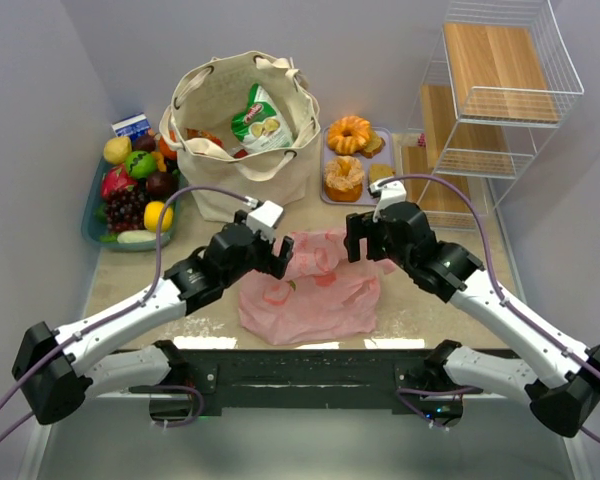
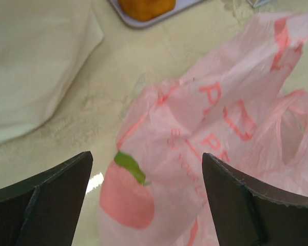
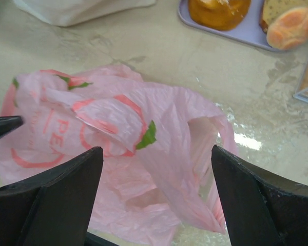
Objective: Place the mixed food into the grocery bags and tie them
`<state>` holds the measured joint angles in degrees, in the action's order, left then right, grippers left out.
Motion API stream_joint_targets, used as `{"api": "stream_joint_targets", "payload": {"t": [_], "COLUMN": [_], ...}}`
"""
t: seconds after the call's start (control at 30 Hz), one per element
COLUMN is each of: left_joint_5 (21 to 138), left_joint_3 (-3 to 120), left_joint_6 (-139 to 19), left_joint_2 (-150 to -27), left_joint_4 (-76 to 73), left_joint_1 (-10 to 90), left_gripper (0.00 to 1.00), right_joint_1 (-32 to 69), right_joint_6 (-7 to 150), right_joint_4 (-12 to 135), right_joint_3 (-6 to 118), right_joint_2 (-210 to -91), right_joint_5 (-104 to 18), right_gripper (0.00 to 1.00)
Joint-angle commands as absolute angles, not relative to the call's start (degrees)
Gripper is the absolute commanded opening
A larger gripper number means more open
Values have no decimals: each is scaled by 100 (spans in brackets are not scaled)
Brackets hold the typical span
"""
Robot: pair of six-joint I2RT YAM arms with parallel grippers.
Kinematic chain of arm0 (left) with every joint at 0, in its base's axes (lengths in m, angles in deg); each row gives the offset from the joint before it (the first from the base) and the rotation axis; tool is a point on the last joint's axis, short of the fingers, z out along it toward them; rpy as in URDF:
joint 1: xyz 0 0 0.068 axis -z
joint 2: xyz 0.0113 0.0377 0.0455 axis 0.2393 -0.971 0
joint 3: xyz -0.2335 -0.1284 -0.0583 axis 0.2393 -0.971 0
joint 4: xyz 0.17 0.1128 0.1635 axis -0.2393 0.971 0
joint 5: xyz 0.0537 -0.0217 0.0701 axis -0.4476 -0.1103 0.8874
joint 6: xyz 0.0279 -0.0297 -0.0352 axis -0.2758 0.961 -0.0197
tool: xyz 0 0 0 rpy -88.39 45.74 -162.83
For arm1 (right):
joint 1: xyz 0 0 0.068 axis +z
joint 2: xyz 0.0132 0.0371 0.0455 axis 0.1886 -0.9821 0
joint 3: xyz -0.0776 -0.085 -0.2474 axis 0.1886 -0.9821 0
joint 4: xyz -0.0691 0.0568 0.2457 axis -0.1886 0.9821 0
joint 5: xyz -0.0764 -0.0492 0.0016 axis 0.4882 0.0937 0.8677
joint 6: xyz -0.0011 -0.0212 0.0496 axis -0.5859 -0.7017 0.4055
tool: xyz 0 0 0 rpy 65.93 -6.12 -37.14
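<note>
The pink plastic bag (image 1: 310, 285) with red fruit prints lies flat and crumpled on the table, near the front edge. My left gripper (image 1: 278, 258) is open and empty well above the bag's left top edge (image 2: 164, 169). My right gripper (image 1: 358, 240) is open and empty above the bag's right handle loop (image 3: 205, 148). The cream canvas tote (image 1: 242, 130) stands open at the back and holds a green and white snack packet (image 1: 260, 120). An orange ring-shaped cake (image 1: 348, 133) and other pastries (image 1: 343, 178) lie on a lilac tray (image 1: 385, 140).
A teal tray of fruit (image 1: 130, 185) stands at the back left beside the tote. A white wire rack with wooden shelves (image 1: 495, 90) stands at the back right. The tote's lower corner (image 2: 36, 66) shows close to the left gripper.
</note>
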<state>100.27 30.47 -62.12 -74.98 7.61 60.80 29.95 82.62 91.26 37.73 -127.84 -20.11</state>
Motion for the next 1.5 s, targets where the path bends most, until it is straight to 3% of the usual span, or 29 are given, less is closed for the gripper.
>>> {"api": "stream_joint_targets", "payload": {"t": [0.0,0.3,0.5,0.53,0.57,0.73,0.77,0.87,0.93,1.0,1.1,1.2,1.23,1.27,1.37,1.47], "left_joint_5": [9986,9354,9239,9248,9239,9370,9510,9844,9959,10109,10346,10548,10575,10636,10662,10881], "left_joint_3": [2708,2198,2145,2145,2127,2355,2416,2785,3136,3443,3795,4234,4367,4490,4825,4607], "left_joint_6": [-5271,-4778,-4769,-4760,-4777,-5014,-5119,-5356,-5550,-5901,-6280,-6491,-6544,-6640,-6754,-6947], "left_joint_2": [-6780,-6488,-6795,-6866,-7032,-7709,-7936,-8350,-8535,-8799,-9168,-9537,-9617,-9757,-9750,-9321], "left_joint_4": [1037,1504,1688,1689,1654,1312,1250,1100,1047,977,863,897,1002,1081,1380,1495], "left_joint_1": [6087,6087,6078,6078,6078,6052,6034,5938,5824,5735,5454,5261,5243,5243,5295,5497], "left_gripper": [93,97,93,88,76,38,25,9,6,6,6,10,16,34,60,69], "right_joint_1": [2991,2991,2991,2991,2982,2991,2982,2991,2991,2991,2991,2991,2991,2991,2991,2991], "right_joint_6": [8184,8044,8175,8193,8193,8193,8193,8219,8246,8263,8237,8324,8394,8456,8650,8808], "right_joint_4": [9004,8607,8511,8528,8555,8721,8783,9081,9274,9398,9556,9749,9776,9750,9198,8959], "right_joint_3": [3471,3497,3471,3480,3514,3524,3558,3716,3796,3892,3972,4164,4261,4262,4017,3989], "right_joint_2": [-12967,-13556,-13714,-13697,-13697,-13547,-13530,-13538,-13521,-13504,-13442,-13346,-13310,-13188,-12977,-13011], "right_joint_5": [-1725,-1777,-1882,-1892,-1900,-1769,-1760,-1707,-1733,-1856,-2277,-2733,-2823,-2945,-3245,-3123], "right_gripper": [87,73,68,68,68,67,64,54,37,17,1,0,0,0,0,0]}}
